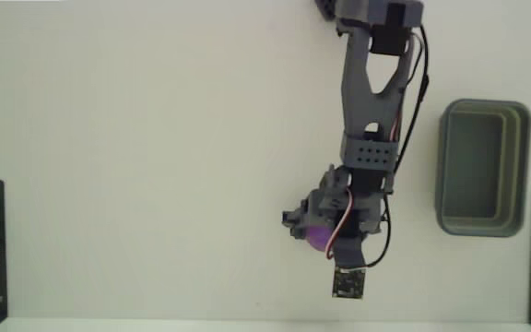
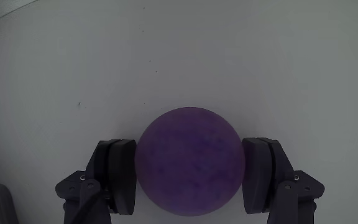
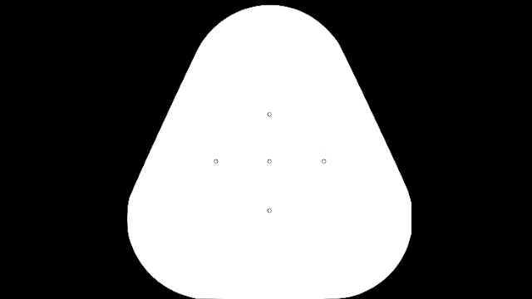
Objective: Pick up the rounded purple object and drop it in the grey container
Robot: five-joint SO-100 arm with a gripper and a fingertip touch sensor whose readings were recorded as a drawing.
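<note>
The rounded purple object (image 2: 188,162) sits clamped between the jaws, well apart from the grey container (image 1: 483,169).

Fixed view straight down over table (image 1: 155,166); wrist view close, both sharing purple ball (image 2: 189,162).

Rounded purple object (image 2: 188,162): matte violet ball with faint darker mottling, sitting between the two dark fingers (image 2: 120,175) of the end effector (image 2: 188,180), touching both in the wrist view. Fixed view shows only a purple sliver under the arm. Grey container (image 1: 483,167): rectangular grey-green tub, rounded corners, thick rim, darker inside, upright at the right side, well apart from the ball.
</note>
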